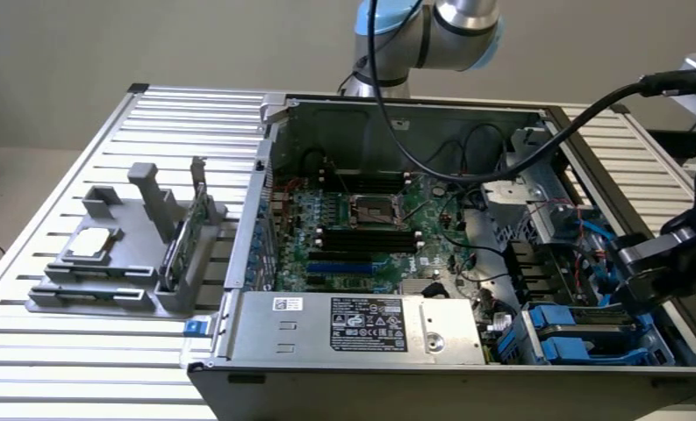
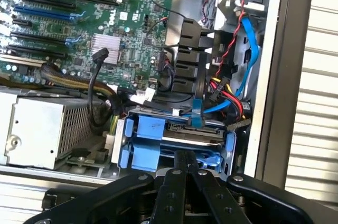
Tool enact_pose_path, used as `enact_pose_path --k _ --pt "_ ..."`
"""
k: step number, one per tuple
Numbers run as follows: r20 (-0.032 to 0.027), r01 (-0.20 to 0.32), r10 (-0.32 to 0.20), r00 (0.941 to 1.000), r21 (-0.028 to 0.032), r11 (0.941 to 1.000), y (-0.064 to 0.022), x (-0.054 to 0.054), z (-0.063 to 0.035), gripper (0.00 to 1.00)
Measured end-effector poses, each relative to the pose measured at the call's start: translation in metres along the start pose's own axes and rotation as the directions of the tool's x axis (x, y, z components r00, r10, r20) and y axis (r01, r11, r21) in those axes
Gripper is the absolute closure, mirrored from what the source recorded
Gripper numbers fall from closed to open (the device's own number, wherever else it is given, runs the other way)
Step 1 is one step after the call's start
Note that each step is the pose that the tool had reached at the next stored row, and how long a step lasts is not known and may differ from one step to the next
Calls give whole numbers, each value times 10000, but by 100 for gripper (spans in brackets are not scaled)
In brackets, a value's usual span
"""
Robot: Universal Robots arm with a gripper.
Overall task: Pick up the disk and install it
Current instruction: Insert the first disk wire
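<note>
Standing on edge in the drive bay at the corner of the open computer case [image 1: 441, 390], the disk [image 1: 582, 326] sits low on the exterior view's right, just beside the silver power box [image 1: 360, 323]. Its narrow edge points up. Its long side seems to run from the power box toward the case's side wall, but the bay hides much of it, so I cannot be sure. In the wrist view, blue plastic rails [image 2: 145, 142] frame its grey metal edge.

The case rests on a silver table [image 1: 78, 158] made of long metal slats. A pale wall [image 1: 148, 44] stands behind it. Inside the case there is a green board [image 1: 360, 228], and blue and red wires [image 2: 248, 39] hang near the bay. On the exterior view's left, a grey holder [image 1: 102, 289] carries a small silver chip [image 1: 94, 246] and a green card [image 1: 182, 237].

The 1 arm's gripper [image 2: 185, 156] hangs over the case's side wall, above the bay. Its 2 black fingers [image 2: 178, 163] are pressed together and hold nothing. In the wrist view the disk lies right past the fingertips. I cannot tell if the tips touch its blue frame.
</note>
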State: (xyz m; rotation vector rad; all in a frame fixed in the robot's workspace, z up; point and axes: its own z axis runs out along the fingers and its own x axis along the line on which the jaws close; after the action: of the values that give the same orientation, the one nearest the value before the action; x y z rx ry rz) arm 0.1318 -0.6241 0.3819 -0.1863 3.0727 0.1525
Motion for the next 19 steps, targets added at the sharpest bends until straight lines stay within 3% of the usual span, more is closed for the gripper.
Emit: enact_pose_path --k 5,10,15,19 --pt "76 -755 754 9971 12 9971 0 0 0 89" --pt "152 -1497 1497 9886 19 9887 0 0 0 89" --pt "230 -2244 2243 9743 18 9745 0 0 0 89" --pt "290 -2822 2820 9590 12 9594 0 0 0 89"
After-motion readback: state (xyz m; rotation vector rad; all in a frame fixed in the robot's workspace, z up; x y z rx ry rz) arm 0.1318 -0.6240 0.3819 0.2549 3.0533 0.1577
